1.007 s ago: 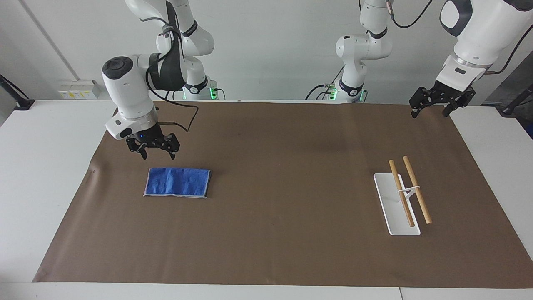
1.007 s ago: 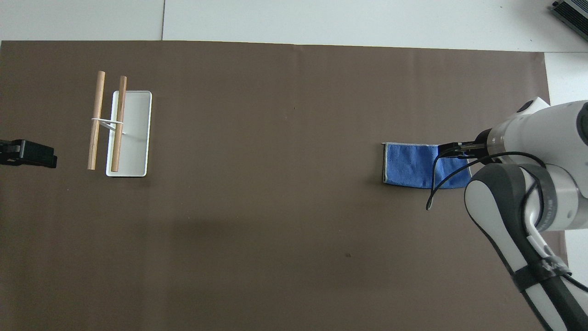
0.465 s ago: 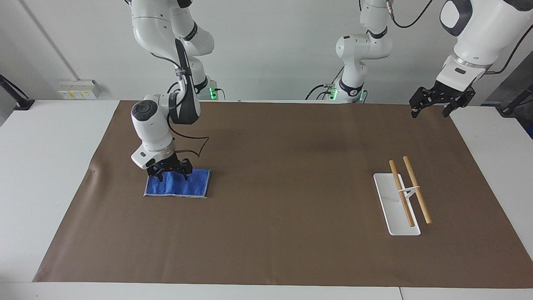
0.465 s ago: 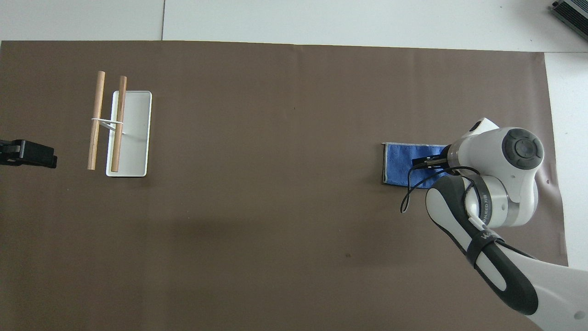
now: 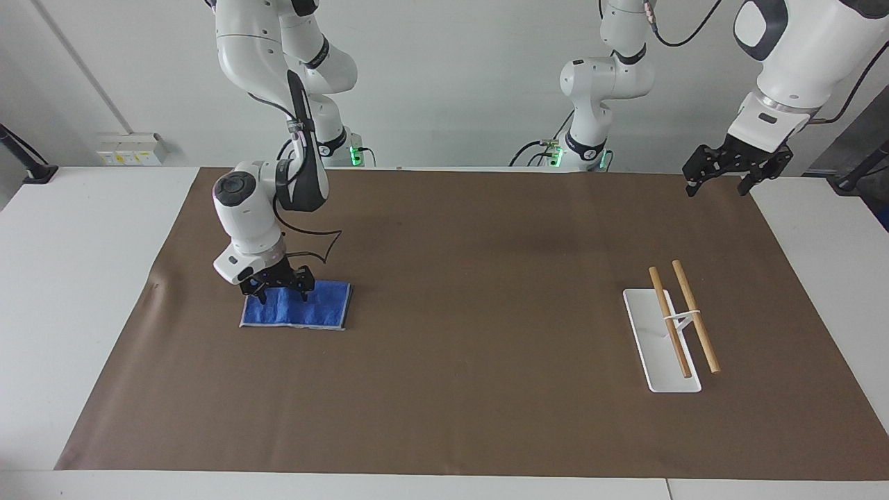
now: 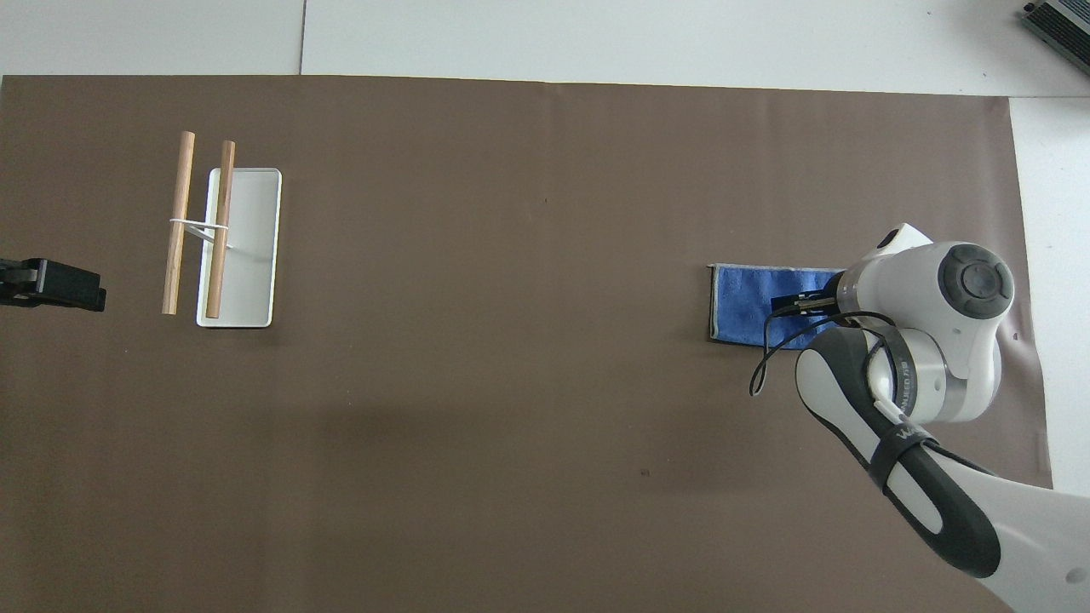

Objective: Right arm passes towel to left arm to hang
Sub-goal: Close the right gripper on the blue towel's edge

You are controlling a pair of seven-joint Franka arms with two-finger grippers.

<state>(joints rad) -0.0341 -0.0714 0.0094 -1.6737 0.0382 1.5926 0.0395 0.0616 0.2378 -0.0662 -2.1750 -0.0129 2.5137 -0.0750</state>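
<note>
Fingers of the right gripper (image 5: 278,291) stand spread on the flat royal-blue terry towel (image 5: 305,305), ungrasped, at the right arm's end; left gripper (image 5: 722,172) waits spread. Lift, handover, hanging on the wooden-rod rack (image 5: 677,319) remain.

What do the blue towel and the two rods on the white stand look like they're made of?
Towel: soft terry-like cloth, matte and slightly rumpled, with a pale stitched edge. Rods: probably bare wood, tan and unglossy. Stand: smooth white, likely painted metal or plastic; the look leaves that open.
</note>
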